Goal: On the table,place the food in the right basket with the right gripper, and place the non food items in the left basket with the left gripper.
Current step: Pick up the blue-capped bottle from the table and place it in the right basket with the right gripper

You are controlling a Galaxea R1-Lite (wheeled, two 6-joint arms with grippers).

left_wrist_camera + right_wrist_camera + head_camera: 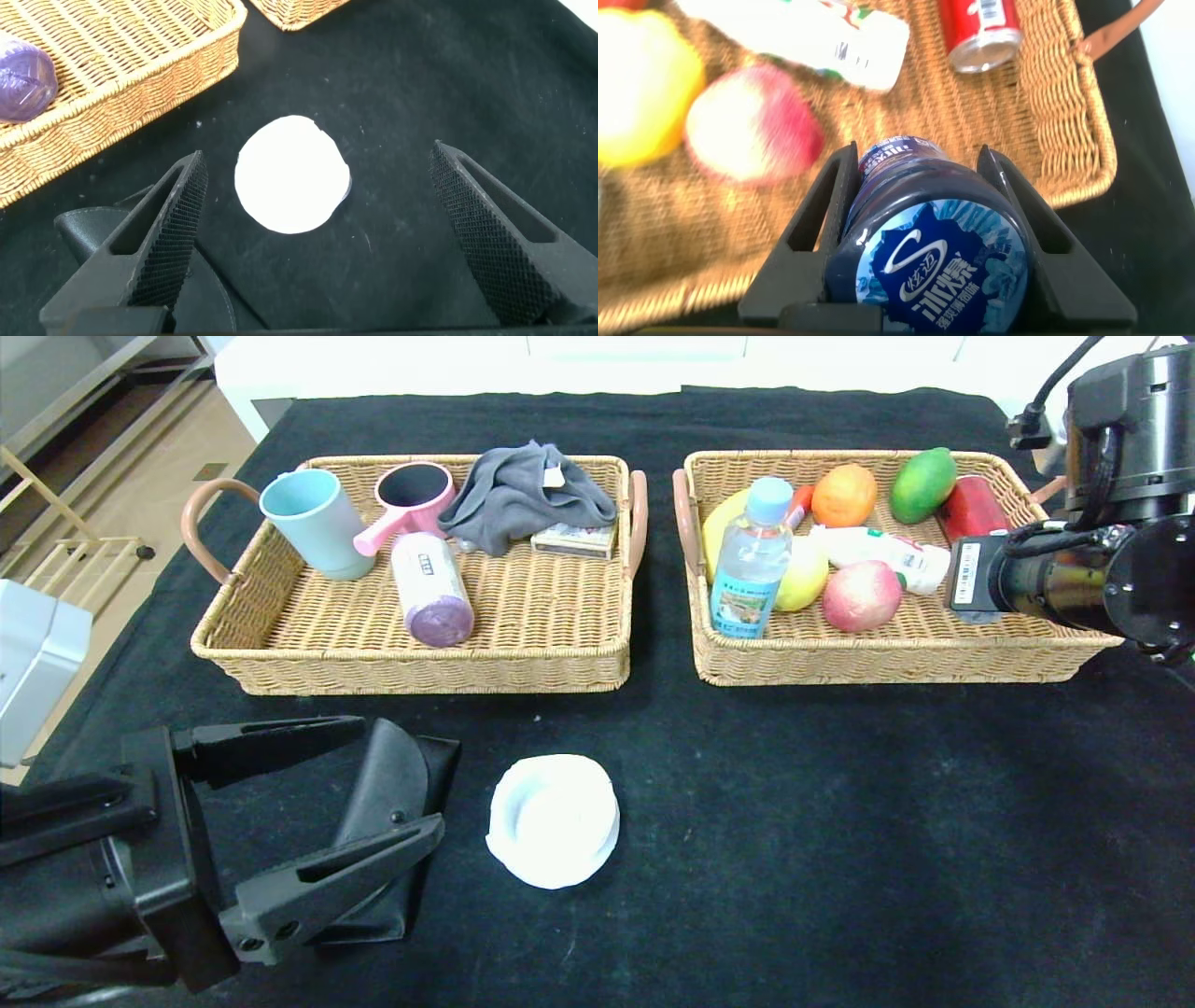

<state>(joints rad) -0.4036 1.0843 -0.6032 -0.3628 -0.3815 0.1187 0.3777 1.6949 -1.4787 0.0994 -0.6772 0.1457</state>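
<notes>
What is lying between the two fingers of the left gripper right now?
The black glasses case lies between the open left gripper's fingers in the head view. The left wrist view shows the white dish on the cloth just beyond them.
</notes>
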